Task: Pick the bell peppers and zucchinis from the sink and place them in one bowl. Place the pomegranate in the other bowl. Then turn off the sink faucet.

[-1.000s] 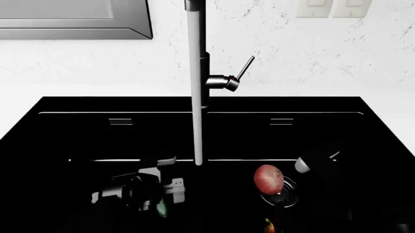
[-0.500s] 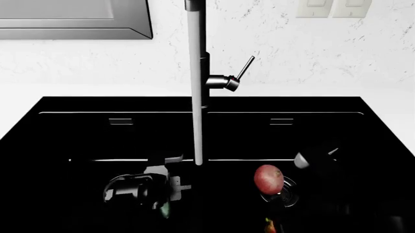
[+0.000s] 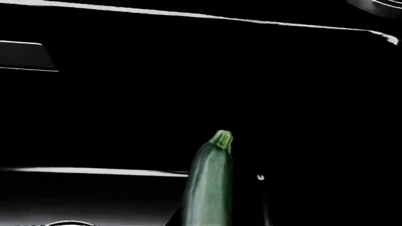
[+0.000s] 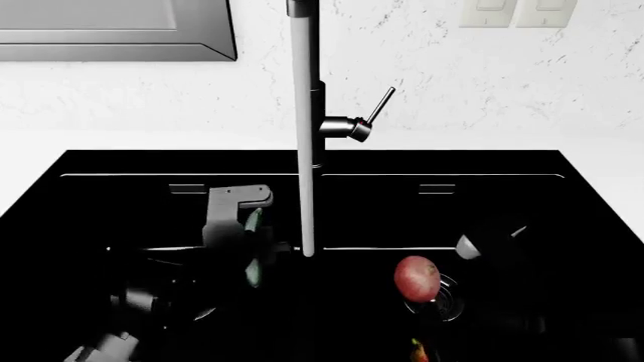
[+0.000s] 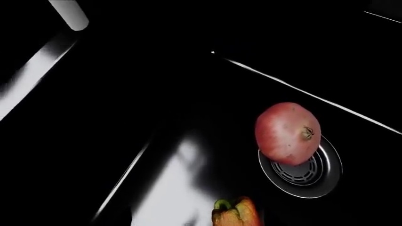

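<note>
Faucet pipe (image 4: 304,136) beside raised left gripper (image 4: 246,226)

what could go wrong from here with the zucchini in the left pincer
The zucchini sits in the left pincer by its middle, both ends sticking out, so it could pivot or slip free. It hangs close to the faucet pipe; a careless swing might knock it. If dropped, it falls back into the black sink, not a bowl.

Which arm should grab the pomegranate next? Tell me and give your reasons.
The right. The pomegranate sits by the drain in the sink's right basin, where the right arm hovers. The left pincer looks occupied with the zucchini over the left basin.
</note>
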### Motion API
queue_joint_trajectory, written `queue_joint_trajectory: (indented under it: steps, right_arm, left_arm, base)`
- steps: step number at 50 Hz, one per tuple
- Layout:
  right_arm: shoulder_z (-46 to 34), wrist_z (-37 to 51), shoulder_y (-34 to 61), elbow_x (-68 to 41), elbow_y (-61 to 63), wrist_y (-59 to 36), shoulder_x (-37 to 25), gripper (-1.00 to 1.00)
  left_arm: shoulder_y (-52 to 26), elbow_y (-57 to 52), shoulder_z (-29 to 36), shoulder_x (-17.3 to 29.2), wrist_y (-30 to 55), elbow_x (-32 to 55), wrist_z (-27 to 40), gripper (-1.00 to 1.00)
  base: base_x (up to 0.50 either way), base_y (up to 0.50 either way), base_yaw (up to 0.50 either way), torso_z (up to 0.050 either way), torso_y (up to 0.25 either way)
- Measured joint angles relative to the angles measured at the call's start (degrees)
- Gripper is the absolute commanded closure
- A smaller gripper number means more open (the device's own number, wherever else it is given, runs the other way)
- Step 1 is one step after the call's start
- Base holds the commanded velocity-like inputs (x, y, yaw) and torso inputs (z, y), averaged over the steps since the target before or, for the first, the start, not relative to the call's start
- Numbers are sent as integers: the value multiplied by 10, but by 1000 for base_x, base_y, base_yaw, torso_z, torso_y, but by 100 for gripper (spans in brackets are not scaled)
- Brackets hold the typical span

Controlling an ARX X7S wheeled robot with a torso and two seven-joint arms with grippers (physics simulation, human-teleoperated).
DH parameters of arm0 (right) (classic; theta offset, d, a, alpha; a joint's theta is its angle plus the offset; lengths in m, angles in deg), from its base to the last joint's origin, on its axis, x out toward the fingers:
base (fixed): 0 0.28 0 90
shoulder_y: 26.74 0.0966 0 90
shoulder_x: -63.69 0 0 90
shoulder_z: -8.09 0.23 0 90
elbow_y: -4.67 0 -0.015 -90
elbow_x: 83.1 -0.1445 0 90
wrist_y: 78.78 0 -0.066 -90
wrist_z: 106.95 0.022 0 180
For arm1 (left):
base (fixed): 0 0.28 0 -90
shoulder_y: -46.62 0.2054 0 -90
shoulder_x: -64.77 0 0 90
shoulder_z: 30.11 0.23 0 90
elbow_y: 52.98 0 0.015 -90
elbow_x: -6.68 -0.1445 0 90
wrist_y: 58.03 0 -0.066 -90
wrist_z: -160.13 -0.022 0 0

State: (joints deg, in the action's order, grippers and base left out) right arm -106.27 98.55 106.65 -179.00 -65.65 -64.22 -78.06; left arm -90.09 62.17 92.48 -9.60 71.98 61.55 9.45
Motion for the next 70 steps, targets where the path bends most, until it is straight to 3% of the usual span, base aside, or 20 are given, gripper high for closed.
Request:
queue_joint_trajectory:
  steps: [5, 17, 28, 48, 56, 70]
  right_arm:
    - [-5, 42, 5, -43, 20, 3, -9, -100]
    - [-27, 12, 35, -3, -4, -20, -3, -100]
    - [-69, 60, 97, -41, -57, -62, 11, -100]
    - [-194, 184, 193, -211, -152, -103, 15, -100]
    - [-213, 138, 206, -166, -188, -119, 36, -100]
    - [-260, -16, 221, -3, -238, -104, 75, -100]
  left_arm:
    - [9, -62, -8, 25, 9, 14, 13, 100]
    - [7, -151, -24, 69, 7, 26, 13, 100]
    - [-10, -177, -43, 90, -7, 33, -3, 100]
    - [-48, -160, -72, 97, -32, 32, -15, 100]
    - [-57, -150, -83, 94, -37, 39, -14, 100]
    - [-59, -148, -101, 95, -42, 54, -8, 100]
  base:
    - [0, 0, 0, 0, 0]
    - [0, 0, 0, 0, 0]
    - [0, 0, 0, 0, 0]
    - [0, 0, 0, 0, 0]
    - [0, 0, 0, 0, 0]
    - [0, 0, 0, 0, 0]
